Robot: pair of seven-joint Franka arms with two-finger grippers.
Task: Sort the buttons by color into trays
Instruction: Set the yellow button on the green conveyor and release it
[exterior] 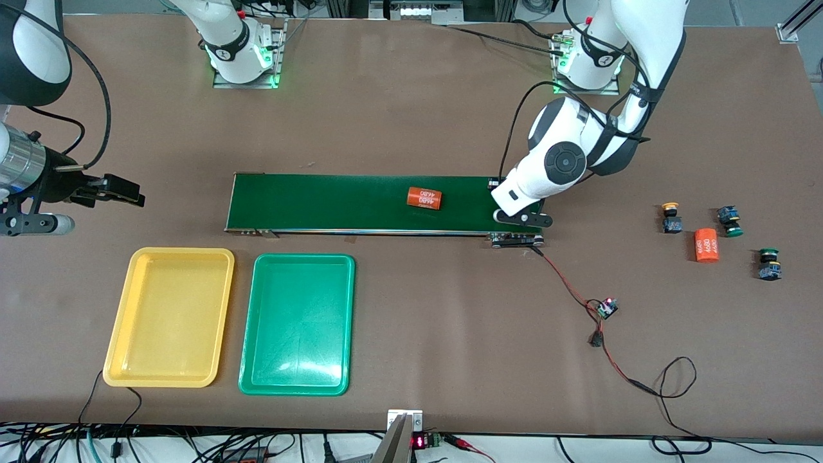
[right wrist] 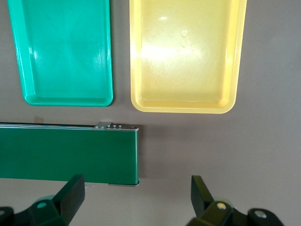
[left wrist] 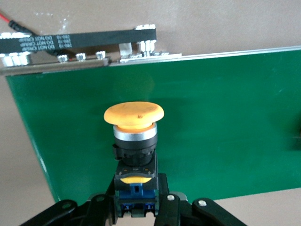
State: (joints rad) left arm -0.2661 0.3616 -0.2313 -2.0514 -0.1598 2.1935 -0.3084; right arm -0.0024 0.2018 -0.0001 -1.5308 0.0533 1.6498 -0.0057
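One yellow-capped button (left wrist: pixel 134 141) pinched by the left gripper (left wrist: pixel 136 207) over the conveyor belt (left wrist: pixel 211 122); right gripper (right wrist: pixel 136 197) spread, waiting near the yellow tray (right wrist: pixel 188 56).

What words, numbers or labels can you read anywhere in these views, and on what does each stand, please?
"DO NOT CRIMP", printed repeatedly and seen upside down: on the black toothed belt at the conveyor's end.
White print on the orange cylinder on the conveyor: too blurred to read.
White print on the orange cylinder on the table: too blurred.
Red digits on the small display at the table edge: too small.

Brown table (exterior: pixel 411 116), cables (exterior: pixel 193 444) along its near edge.
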